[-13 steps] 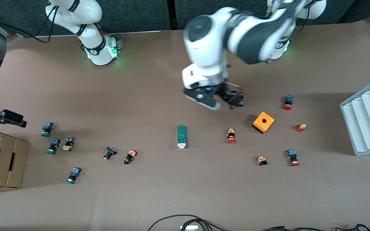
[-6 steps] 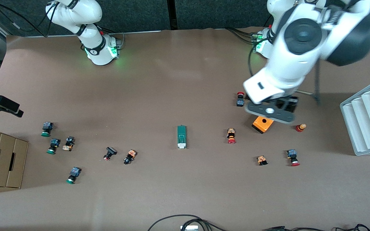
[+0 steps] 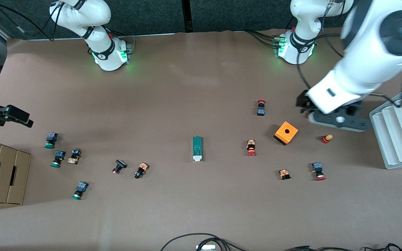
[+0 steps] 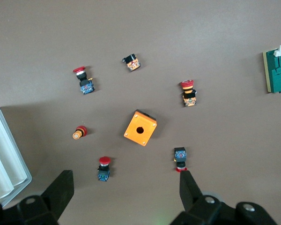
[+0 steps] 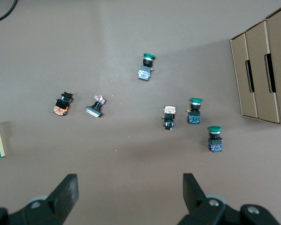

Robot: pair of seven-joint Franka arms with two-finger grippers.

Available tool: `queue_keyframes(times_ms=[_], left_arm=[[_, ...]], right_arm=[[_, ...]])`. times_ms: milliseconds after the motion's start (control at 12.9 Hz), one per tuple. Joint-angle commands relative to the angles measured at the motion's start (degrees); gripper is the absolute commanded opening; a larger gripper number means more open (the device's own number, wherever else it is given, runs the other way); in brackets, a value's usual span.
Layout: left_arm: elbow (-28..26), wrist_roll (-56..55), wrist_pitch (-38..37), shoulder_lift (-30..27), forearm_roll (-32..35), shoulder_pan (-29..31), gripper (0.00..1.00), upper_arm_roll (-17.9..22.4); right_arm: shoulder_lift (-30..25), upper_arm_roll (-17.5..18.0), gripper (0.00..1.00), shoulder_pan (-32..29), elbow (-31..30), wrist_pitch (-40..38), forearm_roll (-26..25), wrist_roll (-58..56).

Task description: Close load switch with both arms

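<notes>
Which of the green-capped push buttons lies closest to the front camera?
The green-capped push button lying alone, lowest in the front view; the other two sit farther up.

Clearly a robotics lab or test bench, not a home: two white jointed arms [image 3: 99, 35] bolted along one edge of a tabletop [image 3: 187, 87] wrapped in plain brown paper, bases glowing green, dark curtain above. Industrial push buttons [image 3: 51, 140] scattered about, an orange box [image 3: 286, 132], cardboard trays [image 3: 2, 174] at one corner, loose cables [image 3: 201, 240] at the near edge.
</notes>
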Motion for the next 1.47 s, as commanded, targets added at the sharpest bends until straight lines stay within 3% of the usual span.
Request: queue_keyframes(times_ms=[0, 77, 309, 1391], left_arm=[[-12.41, 9.48, 3.87, -9.86, -6.23, -2.20, 1.00, 10.94], [-15.59, 11.78, 5.55, -11.80, -7.11, -4.57, 1.00, 15.69], [-18.08, 12.51, 6.09, -13.49, -7.30, -5.12, 1.00, 20.29], [-16.77, 8.82, 4.25, -12.26, -4.06, -4.51, 1.00, 20.75]], right_arm=[[0.48, 0.09, 0.99, 0.23, 0.24, -0.58, 0.79, 1.47], [0.57, 0.17, 0.99, 0.23, 0.24, -0.59, 0.79, 1.48], [0.66, 0.17, 0.99, 0.23, 0.24, -0.67, 0.79, 1.13], [1.89, 0.17, 0.99, 1.99, 0.15, -0.41, -1.41, 0.86]])
